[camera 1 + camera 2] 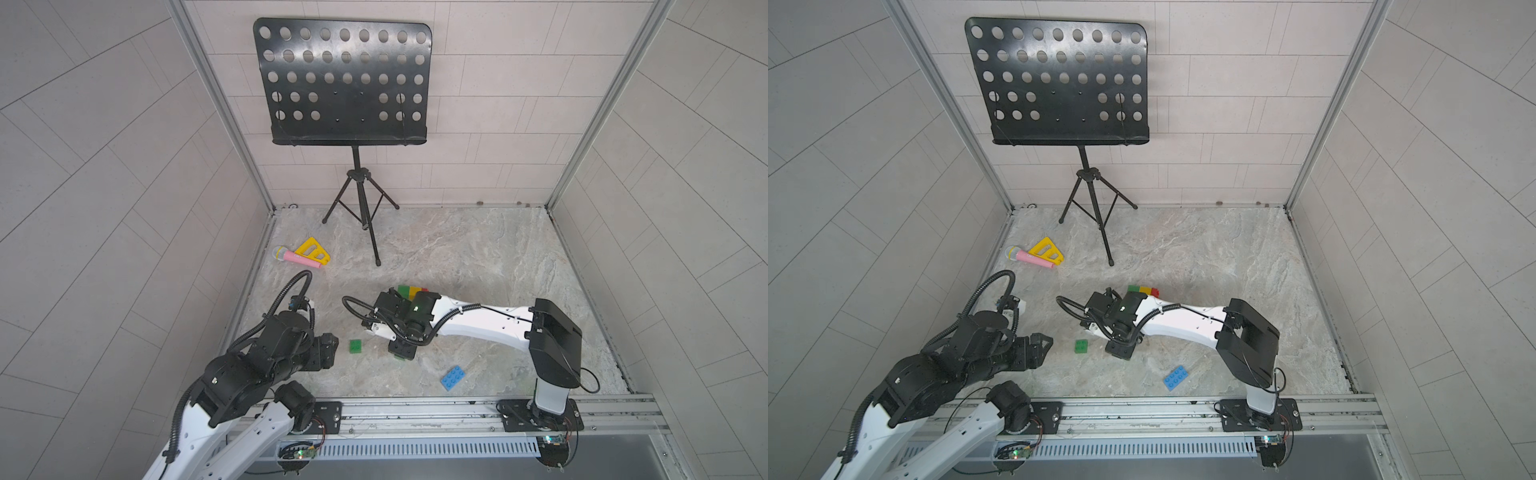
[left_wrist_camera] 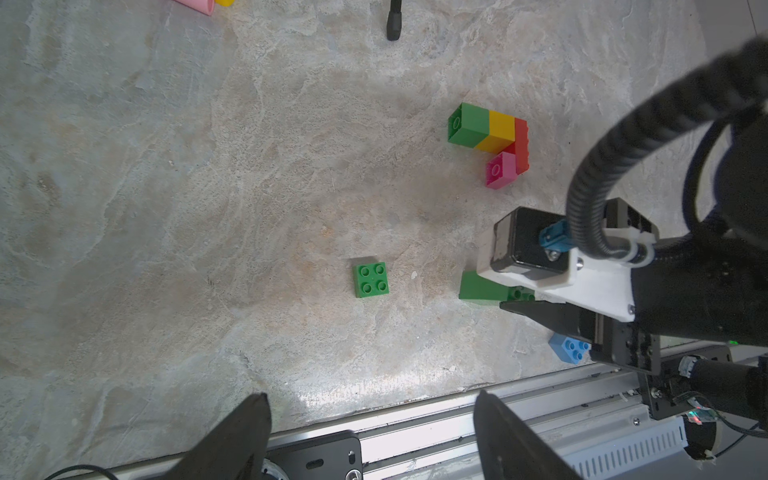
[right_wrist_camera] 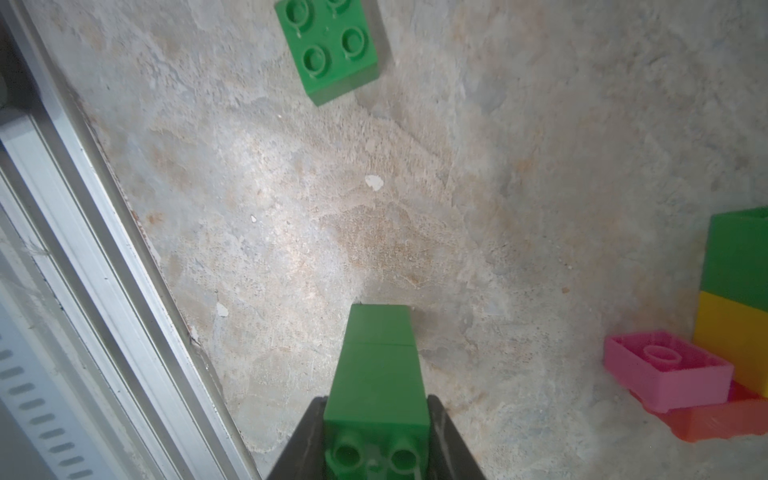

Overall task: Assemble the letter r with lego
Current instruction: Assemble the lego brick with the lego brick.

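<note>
The right pincer point(image 3: 376, 415) is clamped on a green pair point(image 3: 380, 365), two green bricks pressed together, low at the worktop point(image 1: 478, 257). Whether the pair touches it I cannot tell. The pair's long axis runs 9 to 3 o'clock in the top views, with the studs at the 3 o'clock end, inside the grip.

The built piece point(image 2: 494, 133) lies on its side near 12 o'clock from that pincer, partly hidden under the right arm point(image 1: 478, 320). It is a row of green, yellow and a long red brick point(image 2: 521, 143), also running 9 to 3, with a pink brick point(image 2: 500, 170) on the red beside the yellow. Its green end point(image 2: 465, 124) looks hollow and faces 9.

So the two axes are parallel but offset. I judge the pair must shift toward 12, then press toward 3 into that hollow.

A loose green brick point(image 1: 355, 346) sits studs-up at 9 o'clock of the right pincer, and a blue brick point(image 1: 453, 377) lies at 4. The left pincer point(image 2: 370, 395) stands wide and empty, farther out at 9, so the right arm is the nearer one.
</note>
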You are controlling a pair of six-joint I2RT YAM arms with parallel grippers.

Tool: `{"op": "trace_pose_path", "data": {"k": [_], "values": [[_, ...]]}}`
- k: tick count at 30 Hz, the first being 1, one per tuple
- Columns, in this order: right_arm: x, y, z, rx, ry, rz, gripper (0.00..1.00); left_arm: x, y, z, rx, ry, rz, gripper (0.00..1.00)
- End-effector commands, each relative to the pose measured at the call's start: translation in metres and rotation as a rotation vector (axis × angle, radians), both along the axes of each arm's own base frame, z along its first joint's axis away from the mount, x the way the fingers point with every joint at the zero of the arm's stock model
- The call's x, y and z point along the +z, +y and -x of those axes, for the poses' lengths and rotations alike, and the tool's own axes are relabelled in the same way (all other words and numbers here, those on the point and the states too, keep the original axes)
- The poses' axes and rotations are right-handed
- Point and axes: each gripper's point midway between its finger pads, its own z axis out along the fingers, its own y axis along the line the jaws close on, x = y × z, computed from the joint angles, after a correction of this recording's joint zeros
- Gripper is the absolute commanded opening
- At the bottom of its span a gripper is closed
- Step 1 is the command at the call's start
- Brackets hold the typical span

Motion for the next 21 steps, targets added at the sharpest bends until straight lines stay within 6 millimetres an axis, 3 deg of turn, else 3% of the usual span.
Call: {"op": "trace_pose_path", "data": {"k": [1,11,12,13,14,21], "values": [[-0.07,-0.039,0.023,-0.02,0.098,0.195,0.0,-0.005,0.003,0.0,0.009,0.016,-0.021,0.84],[-0.06,-0.041,0.014,-0.045,0.078,0.194,0.0,-0.008,0.001,-0.001,0.006,0.037,-0.034,0.84],[-0.058,-0.04,0.013,-0.052,0.076,0.187,0.06,-0.008,0.002,-0.001,0.006,0.04,-0.036,0.84],[-0.054,-0.038,0.011,-0.062,0.07,0.175,0.26,-0.008,0.002,-0.001,0.006,0.04,-0.036,0.84],[-0.05,-0.036,0.01,-0.072,0.064,0.158,0.35,-0.009,0.002,-0.001,0.005,0.041,-0.037,0.84],[-0.002,-0.024,-0.007,-0.144,-0.004,0.053,0.53,-0.01,0.002,-0.003,0.012,0.049,-0.045,0.84]]}}
